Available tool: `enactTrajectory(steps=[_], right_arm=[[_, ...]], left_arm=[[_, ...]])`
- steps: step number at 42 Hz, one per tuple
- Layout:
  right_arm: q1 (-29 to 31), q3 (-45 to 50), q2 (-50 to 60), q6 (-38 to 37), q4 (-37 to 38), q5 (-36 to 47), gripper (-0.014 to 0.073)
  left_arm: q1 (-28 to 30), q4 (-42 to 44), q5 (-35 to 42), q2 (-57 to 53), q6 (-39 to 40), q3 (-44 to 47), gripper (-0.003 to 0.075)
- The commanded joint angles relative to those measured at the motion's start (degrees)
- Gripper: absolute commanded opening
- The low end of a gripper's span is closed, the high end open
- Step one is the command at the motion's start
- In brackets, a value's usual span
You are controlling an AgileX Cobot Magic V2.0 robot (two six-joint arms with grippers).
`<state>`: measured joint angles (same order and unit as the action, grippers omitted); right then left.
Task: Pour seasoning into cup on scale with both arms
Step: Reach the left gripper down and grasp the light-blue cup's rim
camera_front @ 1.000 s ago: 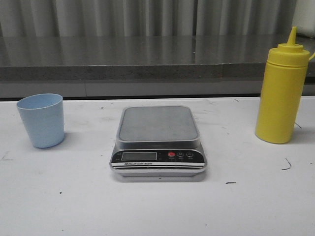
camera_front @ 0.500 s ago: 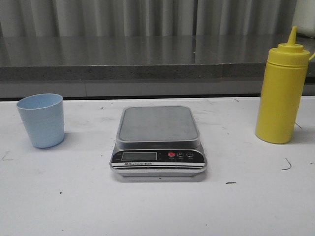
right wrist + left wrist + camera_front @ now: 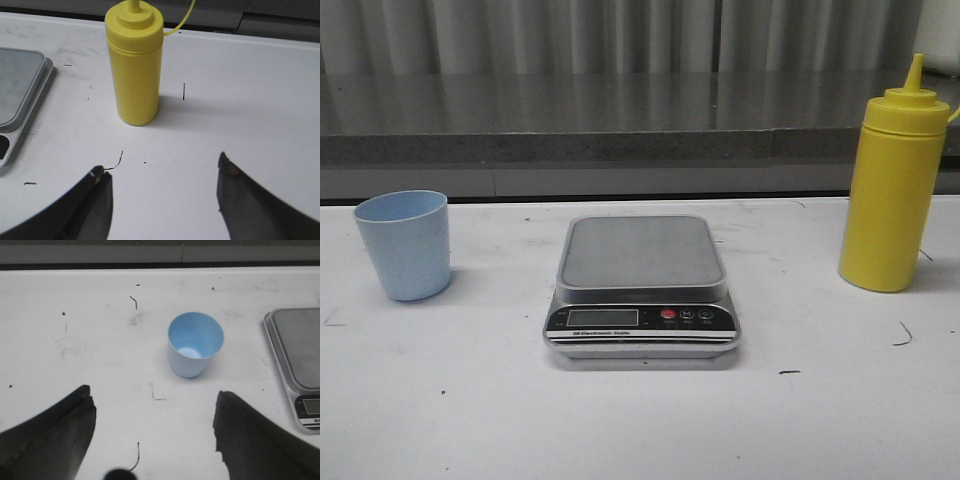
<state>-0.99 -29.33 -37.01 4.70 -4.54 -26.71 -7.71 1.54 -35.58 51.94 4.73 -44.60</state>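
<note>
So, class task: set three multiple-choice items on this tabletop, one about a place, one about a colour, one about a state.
1. Where does the cup stand?
A. on the scale
B. on the table, left of the scale
C. beside the bottle

2. What colour is the bottle?
A. red
B. yellow
C. green

3. How is the left claw?
A. shut on the cup
B. shut, holding nothing
C. open, holding nothing

Key: 1 B, the front view shows the cup on the white table, apart from the scale. 2 B, body and cap are yellow. 3 C, in the left wrist view its fingers stand wide apart, the cup untouched beyond them.
</note>
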Motion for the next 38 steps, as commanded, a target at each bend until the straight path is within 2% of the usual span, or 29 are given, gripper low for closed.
enactTrajectory(steps=[1,16,38], right_arm=[[0.23,-1.68,-0.33,0.41,0.50,3.32,0.0479],[0.23,-1.68,-0.33,0.41,0.50,3.27,0.0479],[0.23,-1.68,-0.33,0.41,0.50,3.27,0.0479]], left_arm=[[-1.93,0.02,3.10,5.45,0.10,-5.22,0.0493],[-2.30,0.02,-7.86,29.80,0.10,-22.25,0.0493],[-2.30,1.77,-6.87,49.94,0.10,-34.55,0.0493]])
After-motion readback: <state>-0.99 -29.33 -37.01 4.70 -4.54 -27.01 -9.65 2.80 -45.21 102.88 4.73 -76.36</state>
